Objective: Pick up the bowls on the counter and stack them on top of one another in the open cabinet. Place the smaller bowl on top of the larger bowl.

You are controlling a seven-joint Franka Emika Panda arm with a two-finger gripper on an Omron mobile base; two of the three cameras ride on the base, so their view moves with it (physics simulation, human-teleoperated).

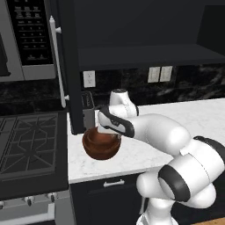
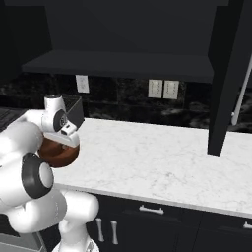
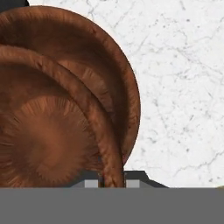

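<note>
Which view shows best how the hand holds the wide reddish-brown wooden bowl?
Hand view: the wide reddish-brown wooden bowl's rim runs between the hand fingertips. Left base view shows the bowl under the wrist; right base view shows it partly hidden by the arm.

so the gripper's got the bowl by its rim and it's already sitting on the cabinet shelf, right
Not on the shelf. The gripper does pinch the smaller bowl by its rim, but the left base view shows the bowl down at the counter, well below the open cabinet shelf.

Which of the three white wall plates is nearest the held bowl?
The lone plate, set apart left of the side-by-side pair; the bowl clamped in the gripper is nearly under it.
</note>
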